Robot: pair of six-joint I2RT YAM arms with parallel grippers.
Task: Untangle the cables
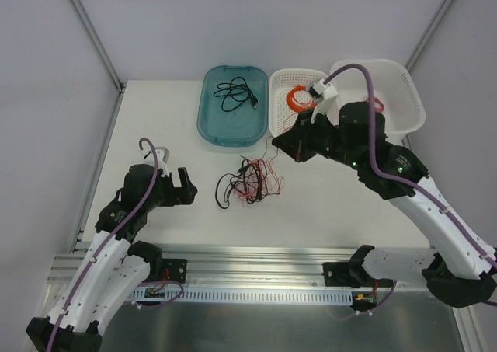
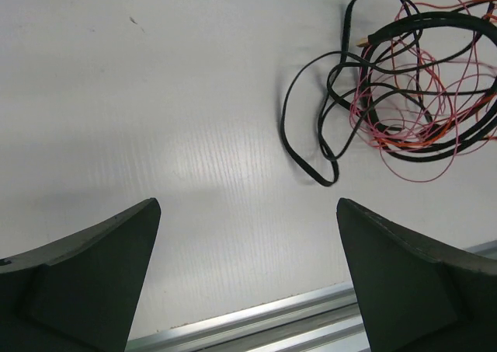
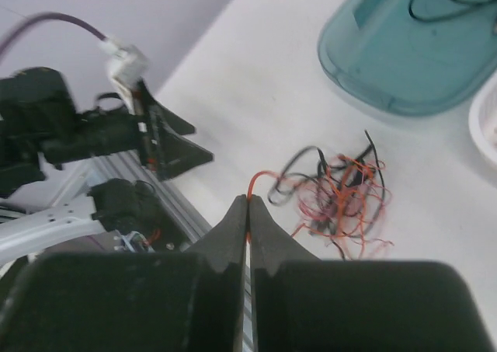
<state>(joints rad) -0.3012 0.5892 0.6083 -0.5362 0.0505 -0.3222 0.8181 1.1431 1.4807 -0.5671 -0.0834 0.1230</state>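
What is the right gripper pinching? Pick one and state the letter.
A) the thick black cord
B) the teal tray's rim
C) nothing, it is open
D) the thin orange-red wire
D: in the right wrist view the right gripper is shut on the thin orange-red wire, which arcs from the fingertips to the cable clump.

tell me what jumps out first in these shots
The tangle of cables, red, pink and black, lies mid-table. The right tool is shut on an orange-red wire leading out of it, while the left tool stands open to its left. Behind, a teal tray holds a black cable.
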